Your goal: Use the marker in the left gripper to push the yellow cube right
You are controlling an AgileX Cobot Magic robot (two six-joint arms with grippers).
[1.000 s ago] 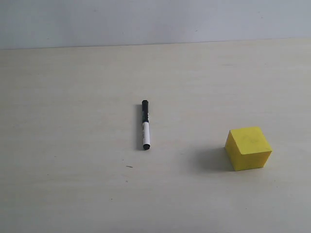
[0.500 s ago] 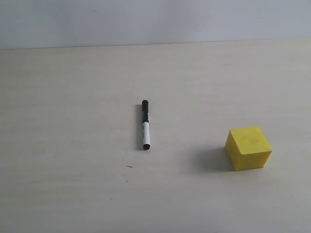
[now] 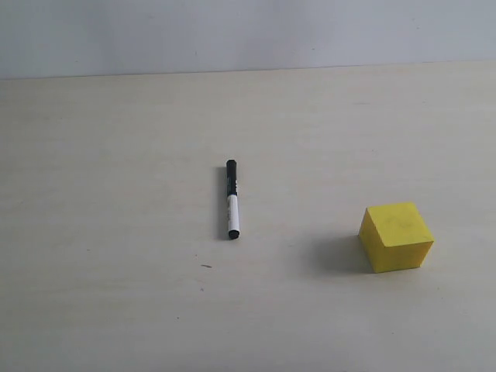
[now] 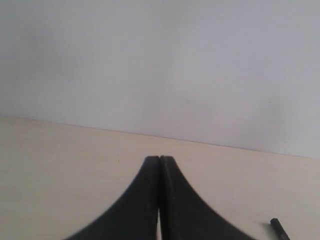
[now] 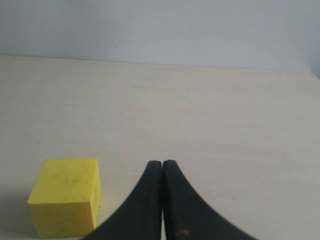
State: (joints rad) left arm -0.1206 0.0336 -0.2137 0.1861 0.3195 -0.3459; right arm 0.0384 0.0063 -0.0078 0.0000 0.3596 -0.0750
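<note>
The marker (image 3: 231, 199) lies flat on the pale table near the middle of the exterior view, black cap toward the back, white barrel and black end toward the front. Nothing holds it. The yellow cube (image 3: 395, 235) stands to its right, well apart from it. Neither arm shows in the exterior view. My left gripper (image 4: 159, 159) is shut with nothing between its jaws; one black end of the marker (image 4: 280, 229) peeks in at the edge of its view. My right gripper (image 5: 162, 163) is also shut and empty, with the yellow cube (image 5: 66, 197) beside its fingers.
The pale wooden table (image 3: 116, 294) runs back to a light grey wall (image 3: 248, 35). A tiny dark speck (image 3: 206, 266) sits on the table in front of the marker.
</note>
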